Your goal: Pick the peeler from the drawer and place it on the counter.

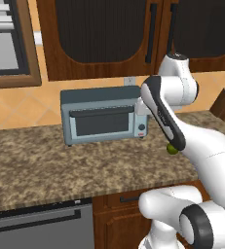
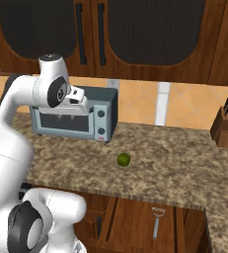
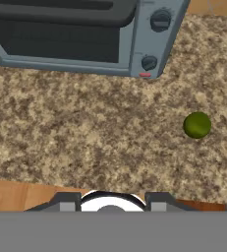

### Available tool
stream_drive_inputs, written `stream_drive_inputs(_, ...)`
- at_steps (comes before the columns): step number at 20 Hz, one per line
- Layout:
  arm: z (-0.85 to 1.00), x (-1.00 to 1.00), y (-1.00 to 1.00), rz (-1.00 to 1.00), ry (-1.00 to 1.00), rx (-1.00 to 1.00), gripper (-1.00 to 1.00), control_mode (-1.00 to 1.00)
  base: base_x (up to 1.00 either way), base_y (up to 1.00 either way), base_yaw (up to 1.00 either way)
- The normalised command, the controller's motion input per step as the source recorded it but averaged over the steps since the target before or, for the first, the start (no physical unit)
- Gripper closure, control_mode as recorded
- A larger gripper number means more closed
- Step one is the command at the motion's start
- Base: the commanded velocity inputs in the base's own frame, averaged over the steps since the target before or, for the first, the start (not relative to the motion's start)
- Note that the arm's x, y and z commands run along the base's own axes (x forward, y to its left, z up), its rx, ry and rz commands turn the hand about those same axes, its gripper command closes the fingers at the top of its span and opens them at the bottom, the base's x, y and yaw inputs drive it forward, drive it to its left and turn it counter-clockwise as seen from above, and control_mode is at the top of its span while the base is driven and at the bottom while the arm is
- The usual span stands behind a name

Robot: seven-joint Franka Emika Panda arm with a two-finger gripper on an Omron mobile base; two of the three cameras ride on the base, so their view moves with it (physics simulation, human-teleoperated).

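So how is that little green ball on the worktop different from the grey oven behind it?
The green ball is round and small; the toaster oven is a boxy appliance, many times larger. The ball is plain green all over, while the oven is grey-blue with a dark glass door and two knobs. The ball lies out in the open middle of the counter; the oven stands at the back by the wall. Both rest on the same speckled counter.
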Motion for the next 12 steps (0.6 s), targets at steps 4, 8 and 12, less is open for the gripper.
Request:
stream_drive_inputs(4, -0.01, -0.14, -0.29, 0.00, -0.08, 0.00, -1.00, -1.00, 0.00, 0.00, 0.00)
stream_drive_inputs(8, -0.14, -0.21, -0.98, -0.08, -0.05, 0.00, -1.00, -1.00, 0.00, 0.00, 0.00)
stream_drive_inputs(12, -0.30, -0.32, -1.00, -0.15, 0.00, 0.00, -1.00, -1.00, 0.00, 0.00, 0.00)
